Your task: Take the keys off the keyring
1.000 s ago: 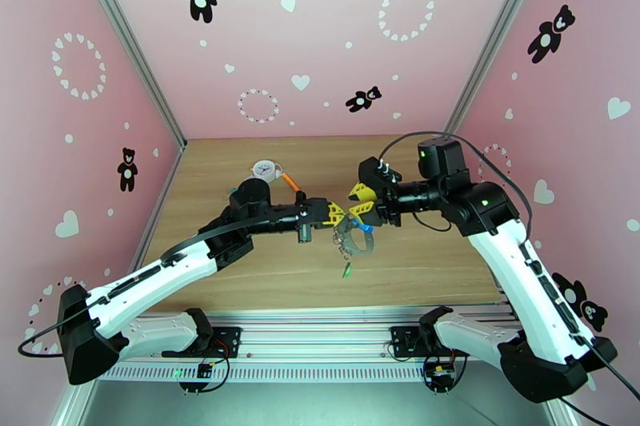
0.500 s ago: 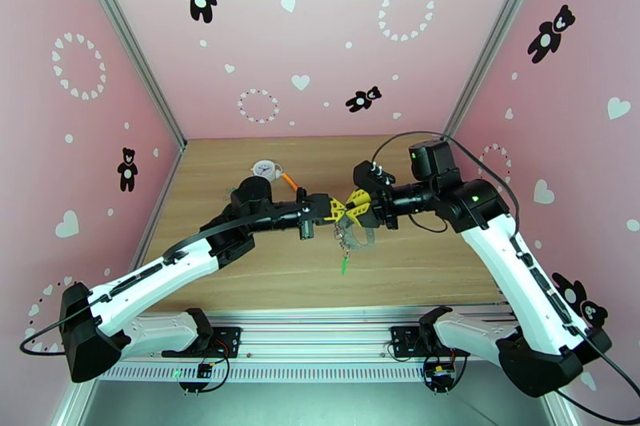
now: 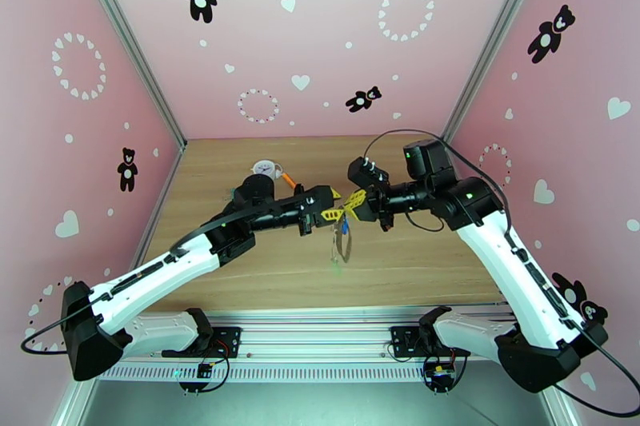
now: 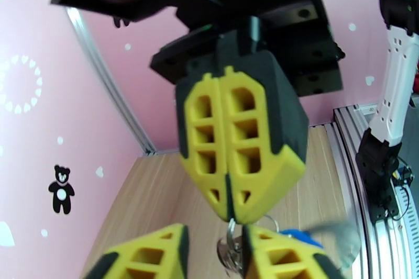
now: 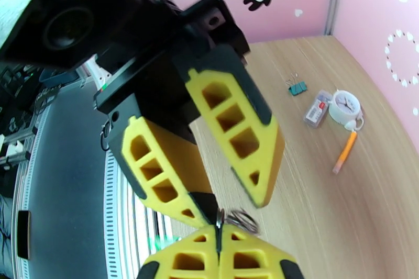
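1. grip swaps sides: right gripper (image 3: 354,201) has closed tight on the keyring (image 3: 342,242) by its metal ring, while left gripper (image 3: 332,213) has just parted its jaws and holds nothing.
2. keyring hangs in air over the middle of the table (image 3: 424,260), keys (image 4: 228,251) dangling below.
3. keys are not yet off; left gripper looks free to pull one.

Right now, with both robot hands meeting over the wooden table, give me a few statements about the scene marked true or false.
The right hand is shut on the thin dark metal keyring. True.
The left hand is clamped shut. False: it stands open.
The keyring lies flat on the wooden table. False: it hangs in the air at the hands.
A round white clock stands on the table near an orange pen. True.
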Robot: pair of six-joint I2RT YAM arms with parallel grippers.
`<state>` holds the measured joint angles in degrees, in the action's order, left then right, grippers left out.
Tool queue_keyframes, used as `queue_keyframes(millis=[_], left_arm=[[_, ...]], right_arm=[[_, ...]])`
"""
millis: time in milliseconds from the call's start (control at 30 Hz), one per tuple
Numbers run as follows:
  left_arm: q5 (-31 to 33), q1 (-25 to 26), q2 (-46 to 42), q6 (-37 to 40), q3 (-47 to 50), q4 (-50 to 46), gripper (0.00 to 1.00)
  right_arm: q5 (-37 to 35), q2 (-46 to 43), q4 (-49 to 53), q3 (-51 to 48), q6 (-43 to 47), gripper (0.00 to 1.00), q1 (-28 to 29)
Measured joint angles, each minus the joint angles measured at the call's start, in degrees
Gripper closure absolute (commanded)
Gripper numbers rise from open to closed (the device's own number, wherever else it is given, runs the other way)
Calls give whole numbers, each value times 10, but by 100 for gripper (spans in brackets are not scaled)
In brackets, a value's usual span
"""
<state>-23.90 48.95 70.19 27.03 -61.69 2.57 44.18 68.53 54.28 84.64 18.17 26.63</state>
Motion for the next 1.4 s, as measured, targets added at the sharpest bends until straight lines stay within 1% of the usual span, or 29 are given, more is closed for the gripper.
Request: queue_keyframes(millis=[133,200,267,433,533,667,867,1000,1233,1400], left_arm=[[61,0,-22,-29,3,0,49],[84,0,-35,-51,11,3,49],[99,0,-45,-76,23,11,47],[103,0,-50,-135,66,29,45],[102,0,-50,-161,79,30,43],[97,0,-50,-180,81,31,43],[98,0,-43,-188,78,37,43],[100,-4,-24,-196,69,40,45],[84,-39,-18,-241,68,58,46],[76,-43,-28,-262,68,61,45]], right_arm=[[-64,-1,0,7,-71,100,3],[-99,2,3,19,-119,100,4],[-128,10,7,42,-168,100,6],[-182,33,12,73,-284,100,19],[-203,50,26,88,-331,100,24],[-214,60,37,91,-379,100,26],[-214,71,45,102,-402,100,30],[-203,71,37,99,-403,100,30],[-187,43,-27,44,-386,100,29],[-147,-2,-113,-15,-371,100,14]])
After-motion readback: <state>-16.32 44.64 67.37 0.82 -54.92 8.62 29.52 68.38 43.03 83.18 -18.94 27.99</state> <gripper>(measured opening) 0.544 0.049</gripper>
